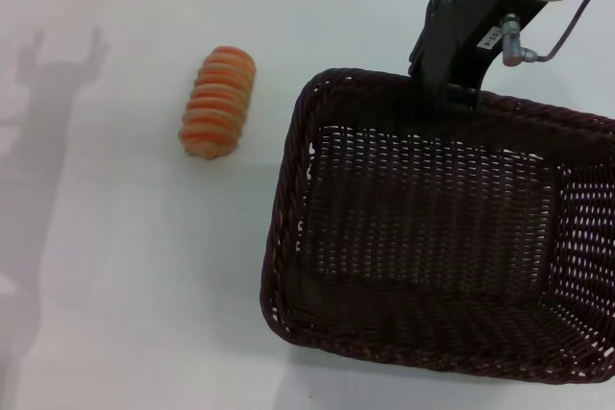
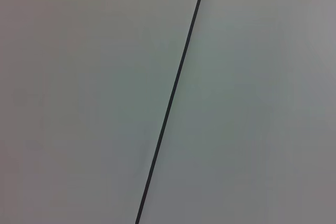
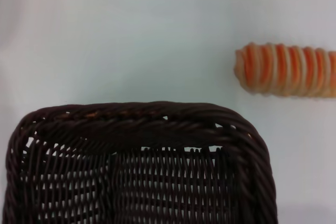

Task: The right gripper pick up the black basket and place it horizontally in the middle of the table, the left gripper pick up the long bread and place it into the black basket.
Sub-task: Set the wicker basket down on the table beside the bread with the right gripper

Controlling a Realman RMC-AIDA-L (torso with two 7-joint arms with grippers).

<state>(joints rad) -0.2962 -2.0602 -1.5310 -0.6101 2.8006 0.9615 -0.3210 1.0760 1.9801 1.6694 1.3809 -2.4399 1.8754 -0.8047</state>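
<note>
Apparently right gripper (image 1: pixel 450 93) at black basket (image 1: pixel 423 199) rim.

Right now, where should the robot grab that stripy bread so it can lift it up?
Probably across its middle, from straight above. The bread lies flat and alone on the table, long and rounded, so fingers closing on its two long sides should hold it level. It sits to the left of the basket, not touching it, so the left end effector, which is out of view, has room to come down.

White desk (image 1: pixel 125 266) holds just two things: long bread (image 1: pixel 218 103) lying left side, black basket (image 1: pixel 442 228) right side, well apart, not touching.
</note>
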